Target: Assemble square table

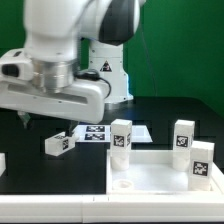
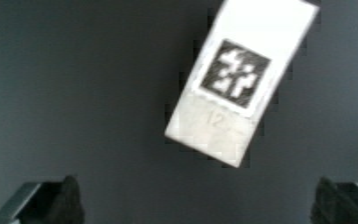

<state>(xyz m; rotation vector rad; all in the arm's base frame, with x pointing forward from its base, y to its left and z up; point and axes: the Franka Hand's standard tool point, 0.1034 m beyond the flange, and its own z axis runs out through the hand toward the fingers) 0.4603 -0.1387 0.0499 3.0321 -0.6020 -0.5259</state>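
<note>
The square table's white slab point(image 1: 150, 172), with its raised rim, lies at the front of the exterior view's right. Three white tagged legs stand upright at its corners: one point(image 1: 121, 135) at the far left corner, one point(image 1: 182, 133) further right, and one point(image 1: 202, 160) at the near right corner. Another leg point(image 1: 58, 143) lies on its side on the black table. The same lying leg point(image 2: 242, 80) shows its tag in the wrist view, ahead of the dark fingertips point(image 2: 51, 205), not between them. My gripper point(image 2: 197, 210) is open and empty and hovers above the table point(image 1: 24, 118), roughly over the lying leg.
The marker board point(image 1: 95, 133) lies flat on the black table between the lying leg and the upright ones. The robot's white base point(image 1: 105, 70) stands behind it. A white piece point(image 1: 2, 162) shows at the exterior view's left edge. A green wall closes the back.
</note>
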